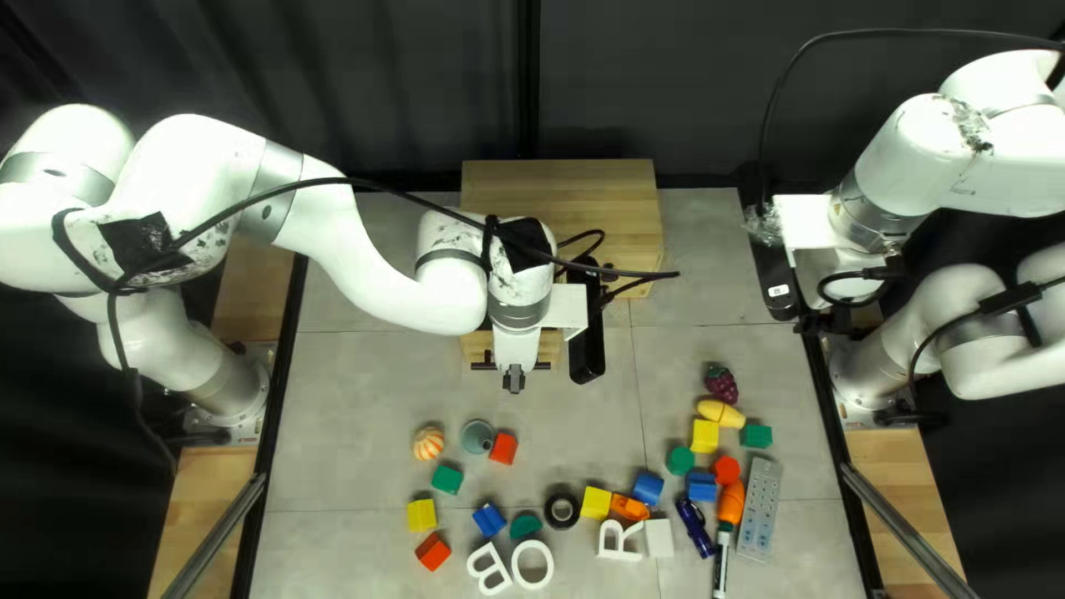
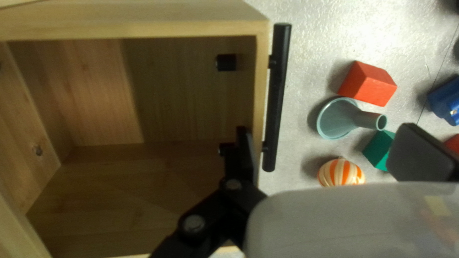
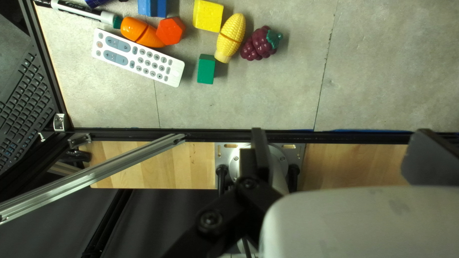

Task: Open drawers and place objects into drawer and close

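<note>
The left gripper [image 1: 514, 378] is wide open and empty at the open wooden drawer [image 2: 261, 95]; the right gripper [image 1: 819, 323] also stands wide, holding nothing.

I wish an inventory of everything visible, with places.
cabinet: one, wooden, table
drawer: one, wooden, cabinet
blocks: over ten, mixed, table
letters: three, white, table
funnel: one, grey, table
pumpkin: one, orange-white, table
ring: one, black, table
remote: one, white, table
carrot: one, orange, table
grapes: one, purple, table
corn: one, yellow, by grapes
pens: two, blue, white, table
keyboard: one, black, off table
rails: two, silver, table sides
curtain: one, dark, background
arms: two, white, sides
grippers: two, black, wrists
</note>
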Robot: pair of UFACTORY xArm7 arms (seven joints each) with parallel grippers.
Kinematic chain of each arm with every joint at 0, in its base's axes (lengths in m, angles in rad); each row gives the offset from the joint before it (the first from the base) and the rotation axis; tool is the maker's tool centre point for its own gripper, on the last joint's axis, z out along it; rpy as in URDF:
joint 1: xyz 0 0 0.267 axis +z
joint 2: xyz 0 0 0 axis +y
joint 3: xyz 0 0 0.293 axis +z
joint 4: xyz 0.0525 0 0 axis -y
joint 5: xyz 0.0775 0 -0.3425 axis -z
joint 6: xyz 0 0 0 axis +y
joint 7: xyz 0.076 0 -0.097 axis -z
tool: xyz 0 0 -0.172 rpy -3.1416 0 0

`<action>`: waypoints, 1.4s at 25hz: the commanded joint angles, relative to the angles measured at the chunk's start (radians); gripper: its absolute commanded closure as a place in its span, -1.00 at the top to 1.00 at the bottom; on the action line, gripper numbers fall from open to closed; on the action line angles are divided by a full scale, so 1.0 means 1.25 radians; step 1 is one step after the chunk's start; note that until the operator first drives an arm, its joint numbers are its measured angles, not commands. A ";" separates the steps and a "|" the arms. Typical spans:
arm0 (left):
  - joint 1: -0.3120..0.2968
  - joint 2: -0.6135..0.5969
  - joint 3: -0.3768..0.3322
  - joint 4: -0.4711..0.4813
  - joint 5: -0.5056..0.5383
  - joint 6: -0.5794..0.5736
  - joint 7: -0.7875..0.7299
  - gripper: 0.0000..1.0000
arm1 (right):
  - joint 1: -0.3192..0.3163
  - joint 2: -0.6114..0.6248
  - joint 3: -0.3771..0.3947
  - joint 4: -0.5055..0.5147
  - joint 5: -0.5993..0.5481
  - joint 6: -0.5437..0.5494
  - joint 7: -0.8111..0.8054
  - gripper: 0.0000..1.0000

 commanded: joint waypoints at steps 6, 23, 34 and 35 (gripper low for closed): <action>-0.007 -0.004 -0.004 0.010 0.005 0.010 -0.017 1.00 | 0.000 0.000 0.000 0.000 0.000 0.000 0.000 1.00; -0.018 -0.055 -0.005 0.000 0.061 0.044 -0.066 1.00 | 0.000 0.000 0.000 0.000 0.000 0.000 0.000 1.00; -0.015 -0.085 0.003 -0.092 0.126 -0.034 -0.097 1.00 | 0.000 0.000 0.000 0.000 0.000 0.000 0.000 1.00; -0.013 -0.086 0.005 -0.095 0.124 -0.038 -0.093 1.00 | 0.000 0.000 0.000 0.000 0.000 0.000 0.000 1.00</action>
